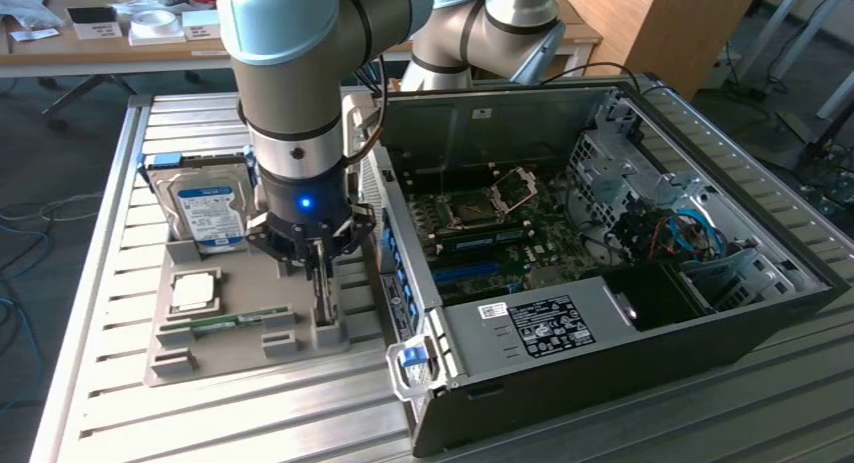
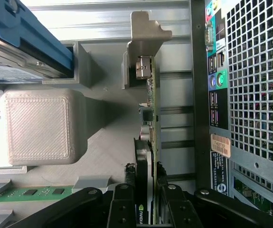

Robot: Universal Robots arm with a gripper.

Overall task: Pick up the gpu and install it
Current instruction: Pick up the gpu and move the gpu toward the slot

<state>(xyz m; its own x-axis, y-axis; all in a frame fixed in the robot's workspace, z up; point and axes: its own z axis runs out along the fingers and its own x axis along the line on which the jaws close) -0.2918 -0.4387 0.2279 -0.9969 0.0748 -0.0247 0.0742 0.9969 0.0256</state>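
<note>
The gpu (image 1: 324,305) stands on edge in a slot at the grey tray's (image 1: 254,361) side nearest the computer case. In the wrist view the gpu (image 2: 151,118) is a thin dark board seen edge-on, with its silvery bracket (image 2: 145,33) at the far end. My gripper (image 1: 316,268) points straight down over the card. The black fingers (image 2: 124,199) of my gripper (image 2: 145,192) sit one on each side of the board and press against it. The card still rests in its slot.
The open computer case (image 1: 601,243) lies just to the exterior view's right of the tray, its rear panel (image 2: 250,95) close beside the card. On the tray are a silver hard drive (image 1: 210,208), a processor (image 1: 194,291) and a green memory stick (image 1: 227,321).
</note>
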